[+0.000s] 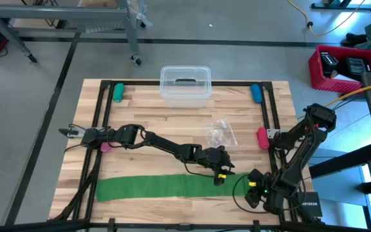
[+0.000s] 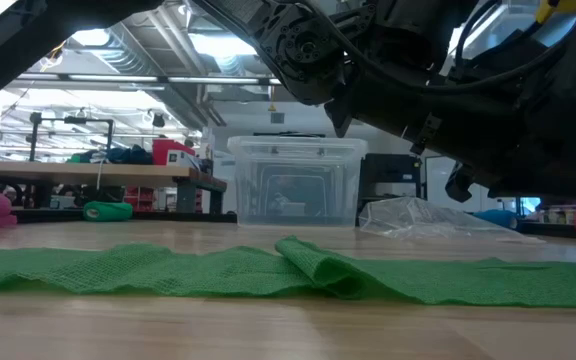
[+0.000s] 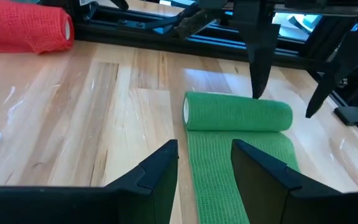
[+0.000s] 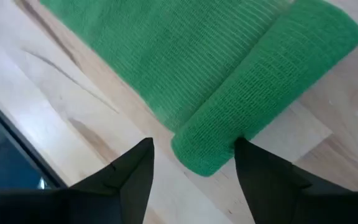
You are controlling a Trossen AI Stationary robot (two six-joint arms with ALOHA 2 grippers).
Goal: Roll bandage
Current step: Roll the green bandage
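Observation:
The bright green bandage (image 1: 160, 188) lies flat along the table's near edge, its right end wound into a short roll (image 3: 238, 112). A crease (image 2: 318, 265) rises near the middle of the strip. My left gripper (image 3: 204, 152) is open just short of the roll. One finger is over the flat strip and the other over the wood beside the strip's edge. My right gripper (image 4: 194, 146) is open and points steeply down. Its two fingers stand on either side of one end of the roll (image 4: 207, 155). My left gripper comes in from the table's left along the strip; its fingers (image 3: 253, 171) are clear above the cloth. My right gripper has one fingertip (image 4: 244, 149) right beside the roll's side near its end; whether it touches the roll I cannot tell.
A clear lidded bin (image 1: 185, 84) stands at the far edge and a clear plastic bag (image 1: 221, 134) lies mid-table. Small rolls lie about: red (image 1: 261, 136), pink (image 1: 105, 146), teal (image 1: 118, 92), blue (image 1: 255, 93). Black rails (image 1: 99, 116) frame the table.

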